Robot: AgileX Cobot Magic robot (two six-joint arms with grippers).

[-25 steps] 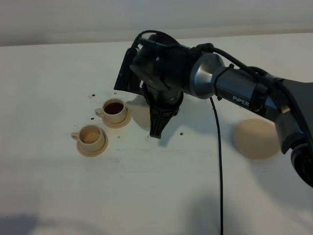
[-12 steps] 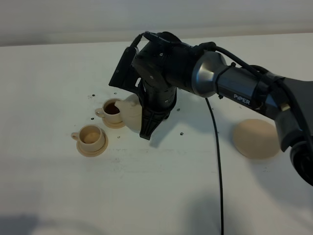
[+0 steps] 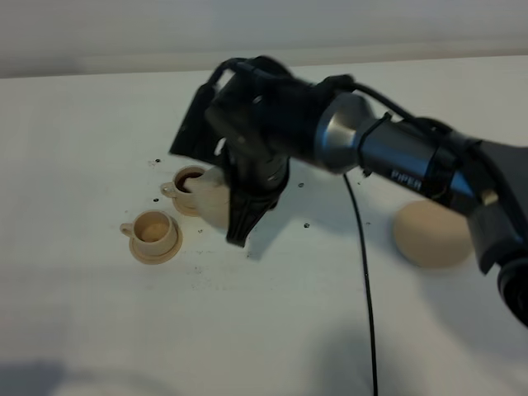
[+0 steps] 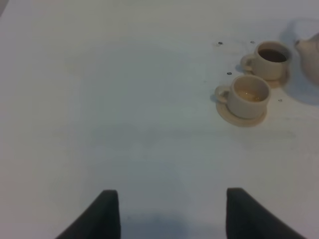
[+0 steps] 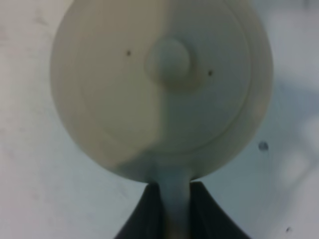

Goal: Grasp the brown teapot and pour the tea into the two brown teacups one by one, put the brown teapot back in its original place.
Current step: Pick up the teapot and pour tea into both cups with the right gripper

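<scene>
My right gripper point(image 3: 236, 221) reaches across to the left side and is shut on the loop handle of the brown teapot point(image 3: 211, 196), holding it beside the two brown teacups. In the right wrist view the teapot's lid and knob point(image 5: 168, 60) fill the picture, with the handle pinched in my right gripper point(image 5: 170, 211). The far teacup point(image 3: 191, 182) holds dark tea; the near teacup point(image 3: 153, 230) shows a light inside. Both stand on their saucers. My left gripper point(image 4: 172, 219) is open and empty, well short of the near cup point(image 4: 247, 94) and the far cup point(image 4: 271, 58).
The wide tan saucer point(image 3: 430, 233), the teapot's original place, lies bare on the white table at the right. A black cable point(image 3: 368, 272) runs from the right arm toward the front edge. Small dark specks dot the table around the cups.
My right arm has carried the teapot leftward and a little forward, closer to the far cup. The cups and large saucer have not moved.
</scene>
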